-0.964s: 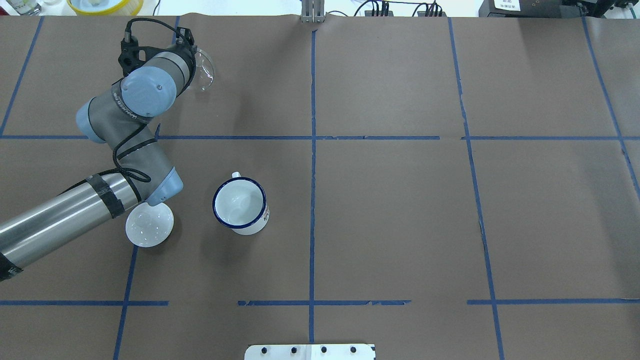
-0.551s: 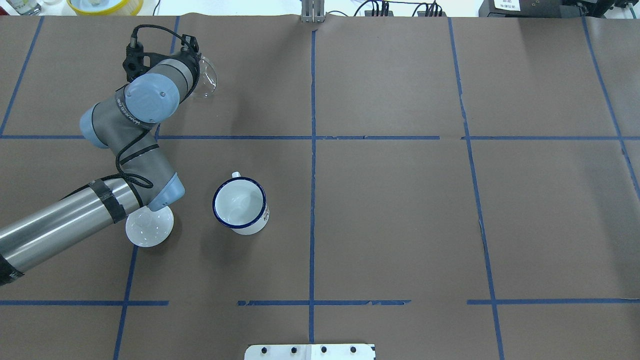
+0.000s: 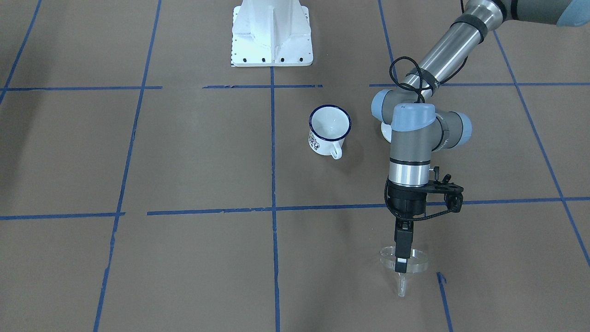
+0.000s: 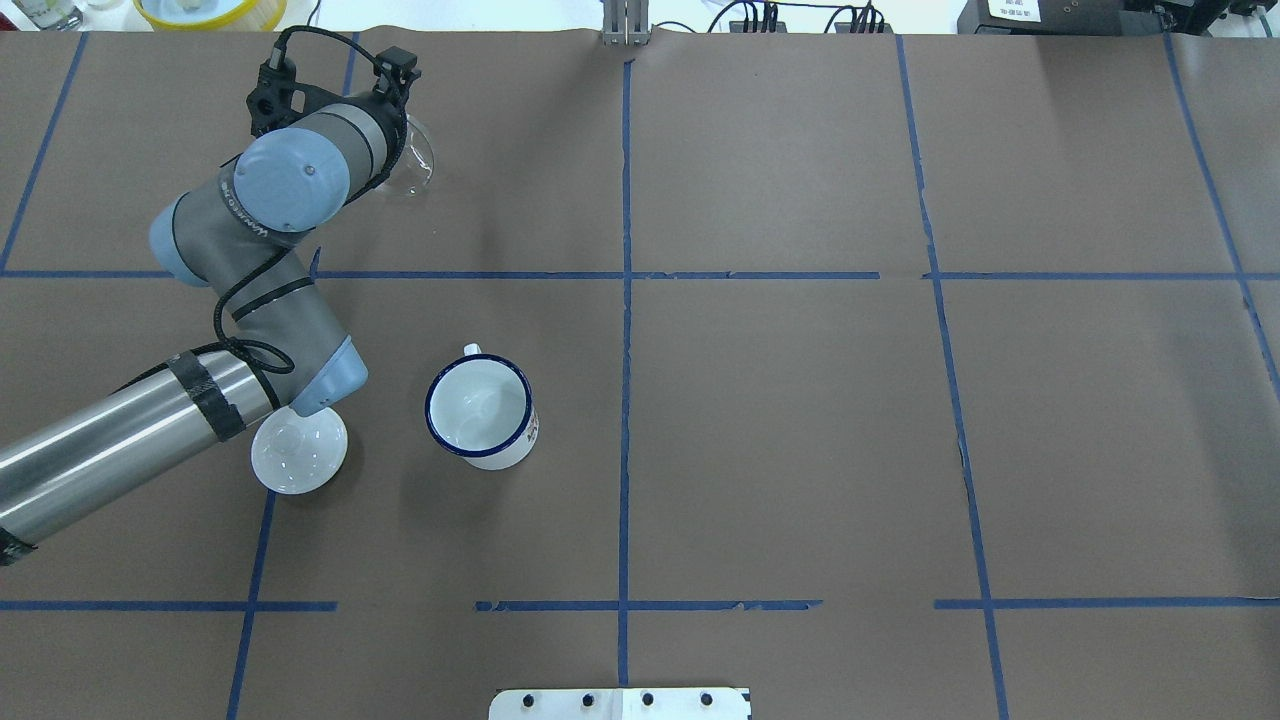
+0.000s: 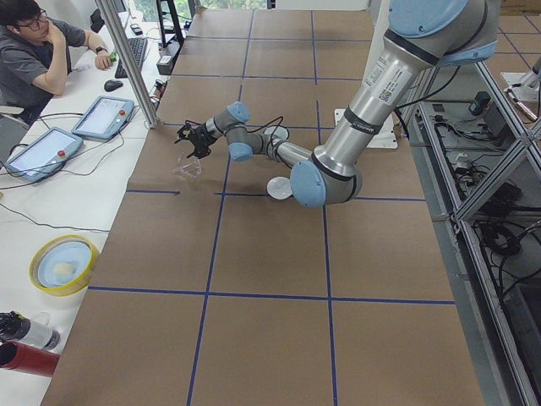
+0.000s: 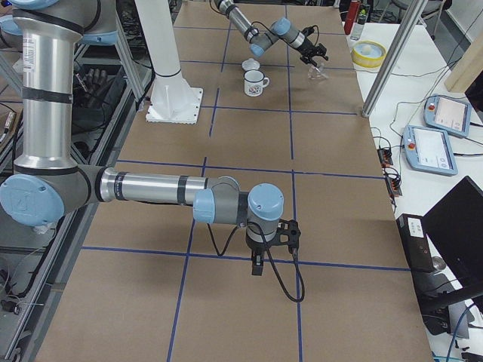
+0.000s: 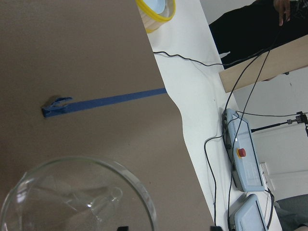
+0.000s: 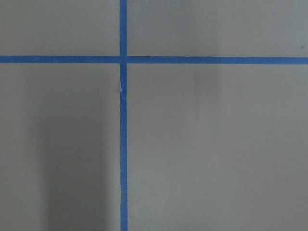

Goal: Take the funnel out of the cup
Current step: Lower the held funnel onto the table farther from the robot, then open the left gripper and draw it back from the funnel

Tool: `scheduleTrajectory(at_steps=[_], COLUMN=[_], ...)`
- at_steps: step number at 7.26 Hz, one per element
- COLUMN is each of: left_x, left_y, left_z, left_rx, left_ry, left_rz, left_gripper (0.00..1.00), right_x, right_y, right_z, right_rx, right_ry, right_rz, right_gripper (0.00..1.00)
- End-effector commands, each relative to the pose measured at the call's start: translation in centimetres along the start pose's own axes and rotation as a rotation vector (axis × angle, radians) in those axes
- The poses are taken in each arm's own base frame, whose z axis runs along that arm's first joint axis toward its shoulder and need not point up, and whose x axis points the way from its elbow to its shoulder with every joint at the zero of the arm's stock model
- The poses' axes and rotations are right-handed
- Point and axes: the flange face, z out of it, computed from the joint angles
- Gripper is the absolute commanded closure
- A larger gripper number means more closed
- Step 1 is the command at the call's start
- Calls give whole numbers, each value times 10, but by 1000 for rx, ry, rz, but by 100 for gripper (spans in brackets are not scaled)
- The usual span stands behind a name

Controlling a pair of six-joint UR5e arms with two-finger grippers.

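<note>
The clear funnel [image 3: 411,266] is out of the cup, at the far left of the table, lying on its side on the brown surface, spout toward the far edge. My left gripper [image 3: 401,263] is opening at its rim from above. The funnel also shows in the overhead view [image 4: 415,160], half hidden by my wrist, and fills the bottom of the left wrist view [image 7: 96,202]. The white enamel cup [image 4: 480,410] with the dark blue rim stands upright and empty nearer my base, also in the front view [image 3: 329,127]. My right gripper [image 6: 256,265] hangs low over the table's right end; I cannot tell if it is open.
A white domed lid [image 4: 298,450] lies left of the cup, partly under my left elbow. A yellow bowl [image 4: 210,10] sits beyond the far table edge near the funnel. An operator [image 5: 34,51] sits beyond that edge. My base plate [image 3: 272,41] is at the near edge.
My left wrist has shifted slightly and turned, with the gripper now opening to let go of the funnel. The cup and the lid have not moved.
</note>
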Motion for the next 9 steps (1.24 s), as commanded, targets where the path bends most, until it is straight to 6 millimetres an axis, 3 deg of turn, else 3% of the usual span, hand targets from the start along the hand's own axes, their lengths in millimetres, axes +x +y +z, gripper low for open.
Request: scheduleTrajectory(at_steps=[1, 2, 3, 5, 7, 8, 9], left_x=[21, 32, 44, 45, 32, 13, -28], left_y=[-15, -20, -24, -48, -84, -102, -120], left_z=[-44, -56, -88, -178, -230, -246, -255], left_rx=[-93, -164, -241, -418, -461, -473, -494], left_ry=[11, -100, -173, -249, -303, -344, -399], left_rz=[138, 272, 401, 630, 754, 804, 862], left_gripper=[0, 0, 0, 0, 0, 0, 0], right_x=[0, 0, 0, 0, 0, 0, 0], right_y=[0, 0, 0, 0, 0, 0, 0], right_z=[0, 0, 0, 0, 0, 1, 1], right_rx=[0, 0, 0, 0, 0, -1, -1], right_ry=[0, 0, 0, 0, 0, 0, 0], right_rz=[0, 0, 0, 0, 0, 1, 1], right_gripper=[0, 0, 0, 0, 0, 0, 0])
